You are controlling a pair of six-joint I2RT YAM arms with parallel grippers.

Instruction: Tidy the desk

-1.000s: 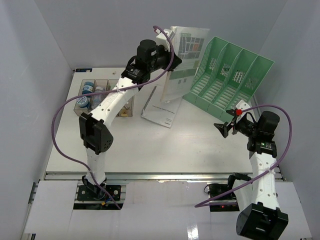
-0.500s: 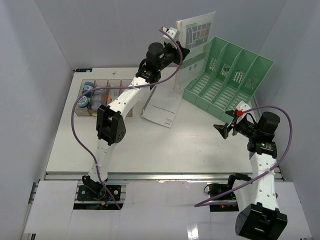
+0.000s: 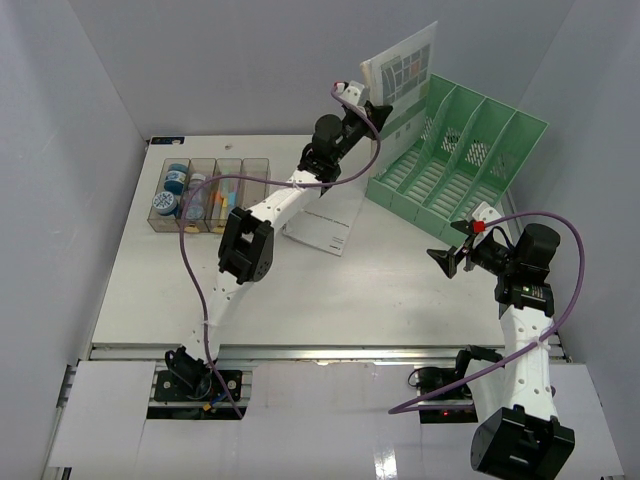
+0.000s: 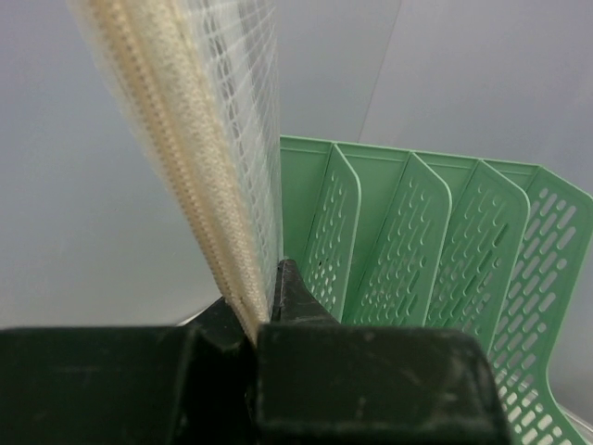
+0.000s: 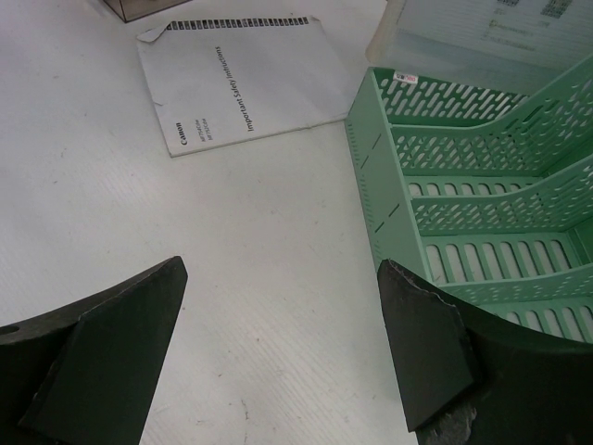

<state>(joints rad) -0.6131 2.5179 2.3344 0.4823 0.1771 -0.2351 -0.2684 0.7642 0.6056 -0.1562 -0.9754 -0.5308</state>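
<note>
My left gripper (image 3: 372,108) is shut on a clear mesh zip pouch of papers (image 3: 402,72) and holds it upright in the air, just left of the green four-slot file rack (image 3: 455,150). In the left wrist view the pouch's zipper edge (image 4: 181,130) runs up from my shut gripper (image 4: 264,315), with the rack's slots (image 4: 417,232) behind and to the right. My right gripper (image 3: 447,258) is open and empty, hovering above the white desk (image 3: 300,290) in front of the rack. In the right wrist view my open gripper (image 5: 278,278) has bare desk between its fingers.
A white Canon booklet (image 3: 318,225) lies flat on the desk left of the rack and shows in the right wrist view (image 5: 241,79). A smoky four-compartment tray (image 3: 252,165) with small items stands at the back left. The metal rail (image 3: 320,352) runs along the front edge.
My left arm has stretched further right and back, carrying the pouch closer to the green rack. The right arm has not moved.
</note>
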